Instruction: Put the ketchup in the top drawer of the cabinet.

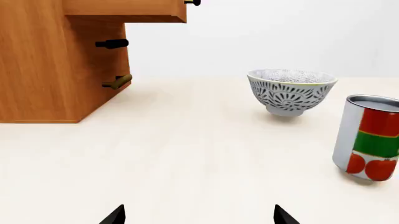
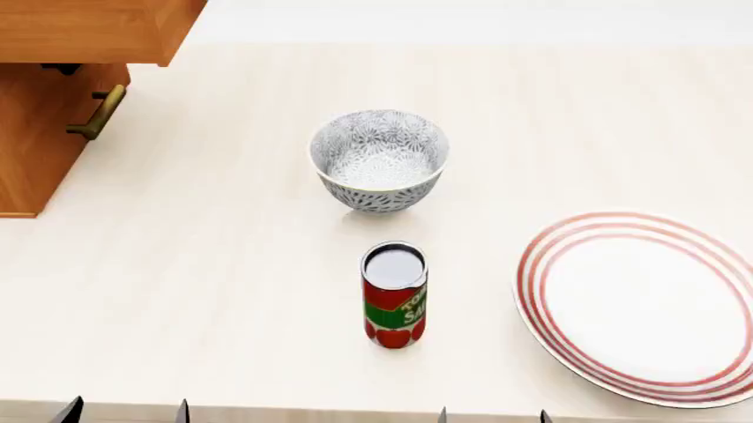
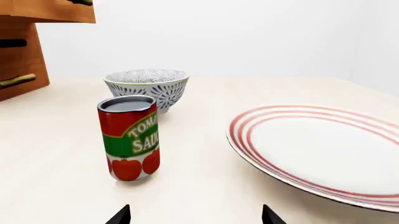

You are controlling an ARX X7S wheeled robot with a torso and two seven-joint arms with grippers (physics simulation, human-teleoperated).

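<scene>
One ketchup (image 2: pixel 393 295) I see, red-and-green label, silver top, upright; one bowl (image 2: pixel 379 159), one plate (image 2: pixel 641 304); both grippers' jaws spread, empty.

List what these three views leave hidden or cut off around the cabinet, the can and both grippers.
- Orange-brown wooden cabinet: every view's frame crops it; its full height is unseen.
- Pulled-out top drawer: its inside is hidden, seen from below in both wrist views and cropped in the head view.
- Red-labelled tin can of ketchup: its label's lettering wraps out of sight.
- Left gripper and right gripper: only dark fingertips show, apart.
</scene>
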